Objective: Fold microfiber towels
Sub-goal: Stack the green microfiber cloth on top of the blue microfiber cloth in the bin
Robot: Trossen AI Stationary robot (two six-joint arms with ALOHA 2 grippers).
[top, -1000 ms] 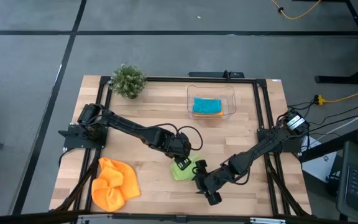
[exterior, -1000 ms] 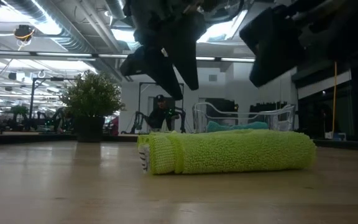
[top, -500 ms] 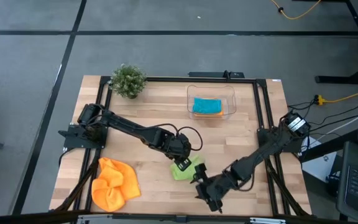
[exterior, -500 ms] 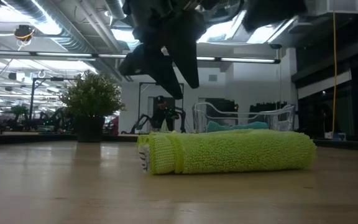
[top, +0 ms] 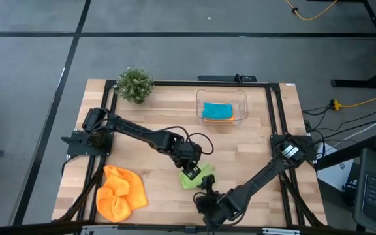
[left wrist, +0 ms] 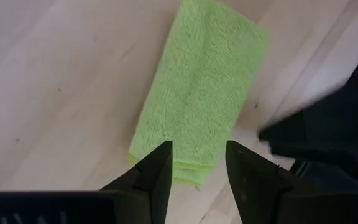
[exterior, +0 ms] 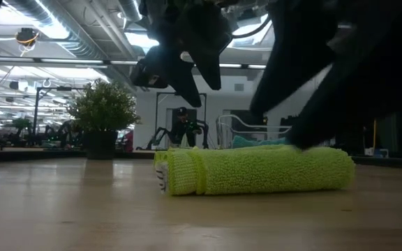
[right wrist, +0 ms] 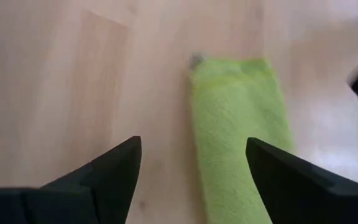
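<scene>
Lime towel point(top: 192, 177) sits folded at lower middle of the desk point(top: 162, 117), left gripper point(top: 191, 168) fingers narrow and empty above it, right gripper point(top: 204, 207) wide open nearby, so any careless swipe could unroll it.

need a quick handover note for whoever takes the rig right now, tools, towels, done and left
Left tool: open, empty, hovering over the folded lime green towel at the table's front middle.
Right tool: open wide, empty, low beside that towel's front end.
Teal blue towel: folded, in the clear tub, an orange layer under it.
Orange towel: crumpled heap, front left.
Done: lime green folded, teal blue stowed.
Left: probably move the lime green one to the tub, fold the orange heap.
</scene>
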